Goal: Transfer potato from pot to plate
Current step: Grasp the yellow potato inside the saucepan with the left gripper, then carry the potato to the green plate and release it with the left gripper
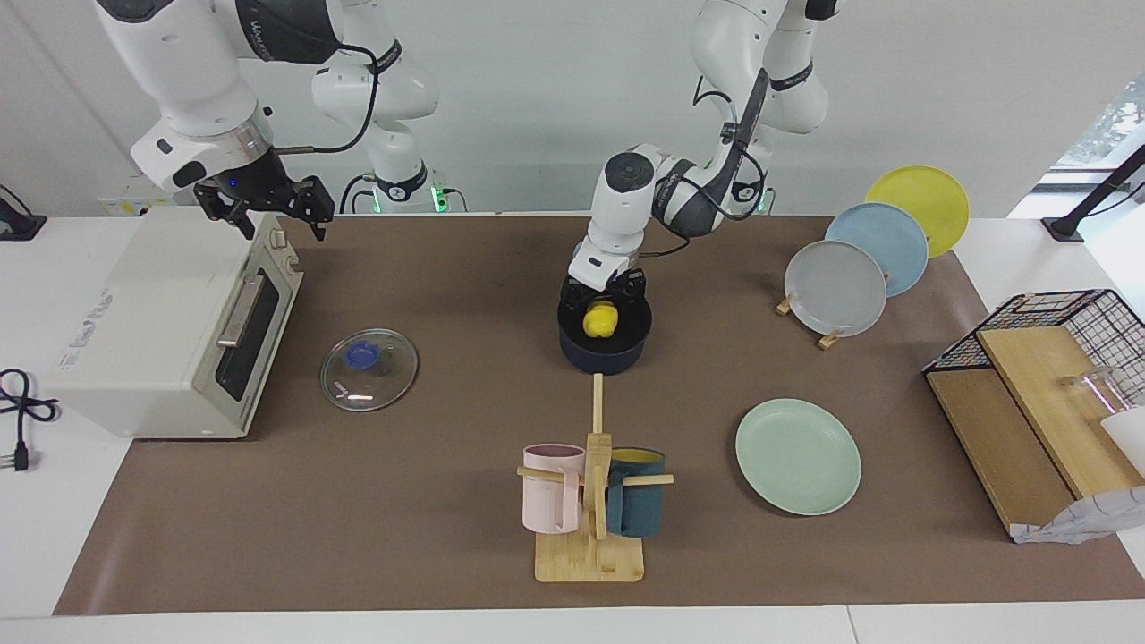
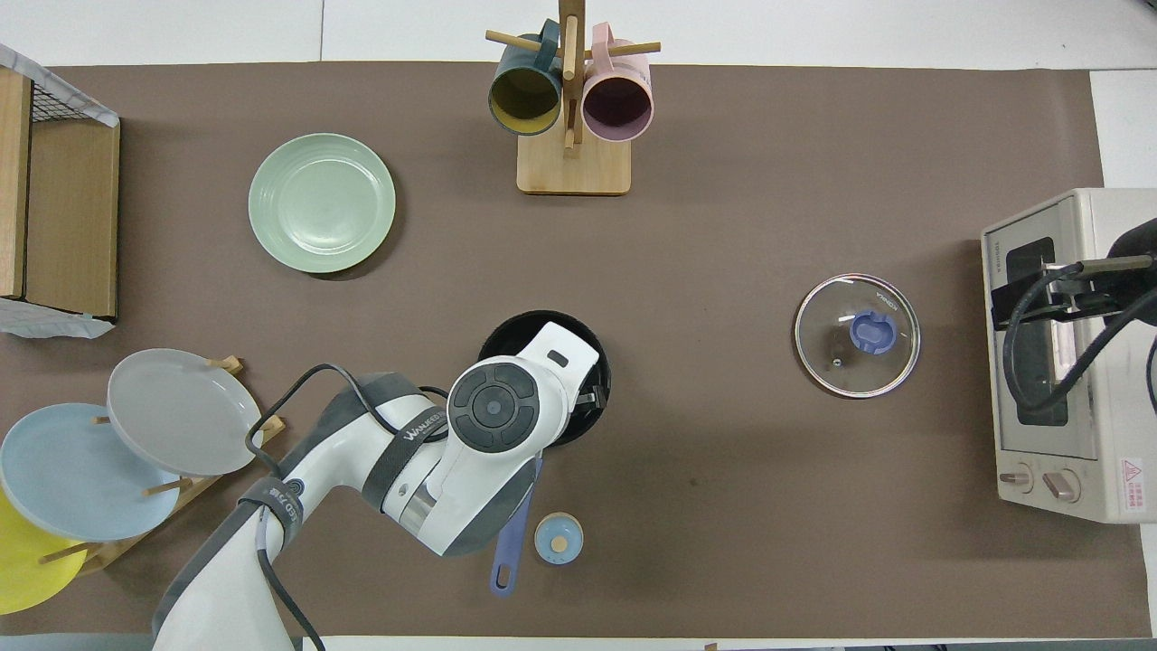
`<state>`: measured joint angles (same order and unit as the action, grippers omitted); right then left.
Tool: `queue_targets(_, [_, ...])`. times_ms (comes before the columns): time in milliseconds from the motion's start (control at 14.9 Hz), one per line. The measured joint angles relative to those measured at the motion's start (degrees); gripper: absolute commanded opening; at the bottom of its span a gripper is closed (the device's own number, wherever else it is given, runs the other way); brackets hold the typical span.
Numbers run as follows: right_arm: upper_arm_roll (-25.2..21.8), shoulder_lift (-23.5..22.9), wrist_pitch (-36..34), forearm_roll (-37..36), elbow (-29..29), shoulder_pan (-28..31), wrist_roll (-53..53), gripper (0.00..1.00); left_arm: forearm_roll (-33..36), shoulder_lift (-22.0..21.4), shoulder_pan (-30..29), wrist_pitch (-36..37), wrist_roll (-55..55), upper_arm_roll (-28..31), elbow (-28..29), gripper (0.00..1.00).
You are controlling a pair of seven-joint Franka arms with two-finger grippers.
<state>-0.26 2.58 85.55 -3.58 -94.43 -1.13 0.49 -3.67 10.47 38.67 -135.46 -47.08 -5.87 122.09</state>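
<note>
The navy pot [image 1: 605,356] stands mid-table, nearer to the robots than the mug rack. The yellow potato [image 1: 600,320] shows in the pot's mouth. My left gripper [image 1: 605,297] is lowered onto the pot, right over the potato. In the overhead view the left arm covers most of the pot [image 2: 517,336] and hides the potato; the pot's blue handle [image 2: 511,553] points toward the robots. The mint-green plate [image 1: 798,456] [image 2: 322,202] lies empty, farther from the robots, toward the left arm's end. My right gripper [image 1: 268,213] is open and waits over the toaster oven.
A glass lid [image 1: 369,369] lies between pot and toaster oven [image 1: 161,331]. A mug rack [image 1: 590,501] holds a pink and a teal mug. A wooden rack [image 1: 832,335] holds grey, blue and yellow plates. A wire basket [image 1: 1055,313] stands at the left arm's end. A small blue disc [image 2: 558,538] lies by the handle.
</note>
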Motion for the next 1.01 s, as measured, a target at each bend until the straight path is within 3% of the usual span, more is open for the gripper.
queue_targets(134, [-0.03,-0.04,0.0,0.0,0.0,0.01,0.0,1.0,0.0,-0.06,0.0,0.1,-0.01,0.02,-0.21,0.0])
queue_targets(603, [-0.36,-0.16,-0.52,-0.01,0.04,0.12,0.01,1.0,-0.02,0.24,-0.03,4.16,-0.04,0.31,-2.29,0.0])
queue_targets(1005, [-0.75,-0.16,-0.52,-0.01,0.08,0.17,0.03,1.0,-2.16,-0.28,-3.11,19.55,-0.05,1.06,-13.75,0.0])
